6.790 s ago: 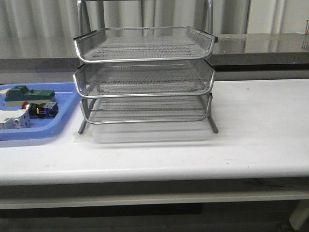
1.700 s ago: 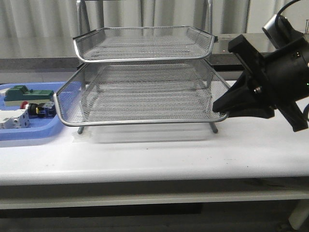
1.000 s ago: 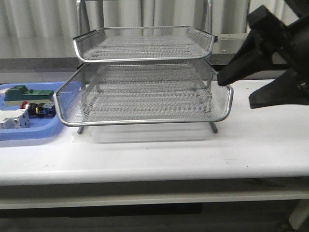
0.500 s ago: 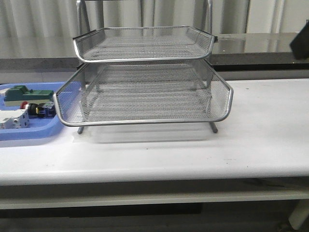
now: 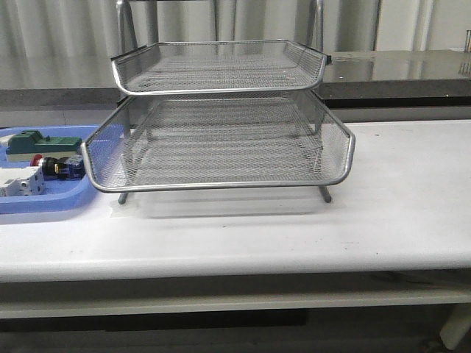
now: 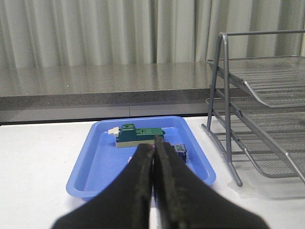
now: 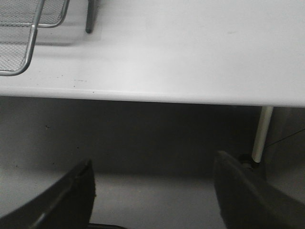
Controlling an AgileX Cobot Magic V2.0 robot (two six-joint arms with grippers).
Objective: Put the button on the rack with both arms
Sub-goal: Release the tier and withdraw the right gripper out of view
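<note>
From the front I see the rack (image 5: 221, 118) mid-table with its middle tier slid out toward me, and the button (image 5: 53, 166) lying in the blue tray (image 5: 44, 202) at far left, partly cut off by the tier's corner. My left gripper (image 6: 153, 162) is pressed together short of the tray, its fingers hiding most of the button. My right gripper (image 7: 152, 191) is spread wide below the table edge (image 7: 190, 98), only its fingertips (image 7: 71, 191) showing.
</note>
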